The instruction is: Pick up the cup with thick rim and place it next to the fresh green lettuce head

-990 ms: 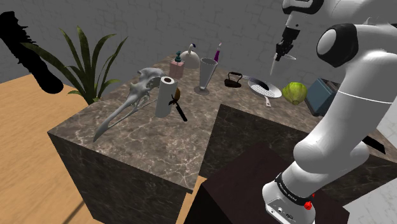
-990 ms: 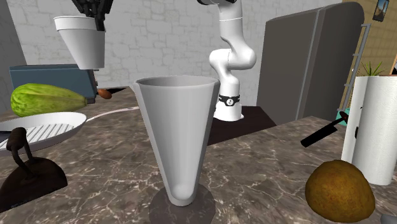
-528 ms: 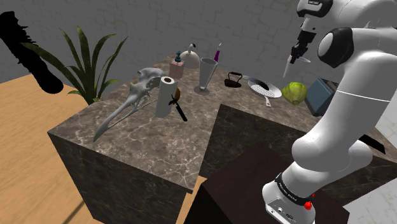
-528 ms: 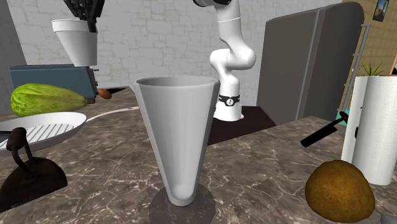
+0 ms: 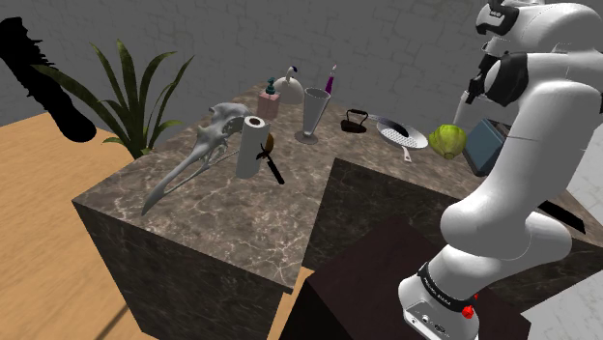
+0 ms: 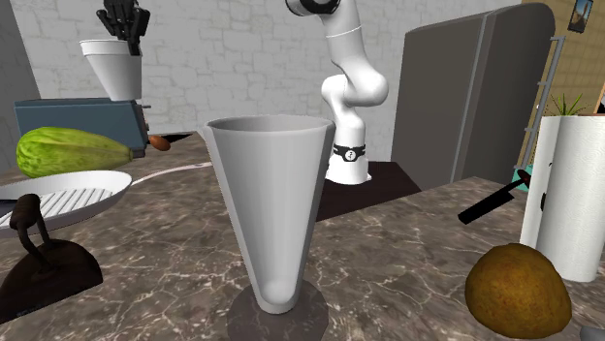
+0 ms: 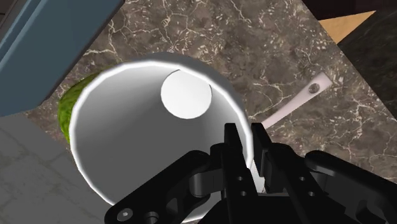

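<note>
A white cup with a thick rim hangs in the air above the blue toaster and the lettuce. My black gripper is shut on its rim from above. In the wrist view the two fingers clasp the cup's wall, one inside and one outside, at the gripper; the cup opens toward the camera. The green lettuce head lies on the marble counter beside the toaster. It shows again as the lettuce, and the cup partly hides the lettuce beneath it.
A blue toaster stands right by the lettuce. A slotted white skimmer, a dark iron and a tall cone-shaped vessel follow along the counter. A paper roll and a bird skull lie further off.
The gripper has carried the cup toward the shoulder view's right, from over the skimmer to over the lettuce and toaster. Its grip on the rim is unchanged.
</note>
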Controlling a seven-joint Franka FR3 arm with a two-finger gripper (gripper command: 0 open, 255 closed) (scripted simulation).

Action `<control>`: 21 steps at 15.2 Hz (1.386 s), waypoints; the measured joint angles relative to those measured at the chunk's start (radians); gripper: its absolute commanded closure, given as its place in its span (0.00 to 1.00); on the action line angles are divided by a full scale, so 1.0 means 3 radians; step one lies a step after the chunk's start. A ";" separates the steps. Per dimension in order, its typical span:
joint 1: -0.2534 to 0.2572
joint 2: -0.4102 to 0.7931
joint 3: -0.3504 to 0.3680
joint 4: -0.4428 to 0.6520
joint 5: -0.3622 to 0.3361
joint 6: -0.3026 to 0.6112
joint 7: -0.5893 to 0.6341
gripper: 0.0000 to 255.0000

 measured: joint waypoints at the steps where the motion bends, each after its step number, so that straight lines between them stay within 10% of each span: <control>1: -0.0096 0.0127 -0.0004 0.0194 0.0058 -0.0071 -0.0062 1.00; 5: -0.0310 0.0293 -0.0030 0.0373 0.0141 -0.0094 -0.0259 1.00; 21: -0.0132 0.0094 -0.0036 -0.0658 0.0059 0.0736 -0.0264 1.00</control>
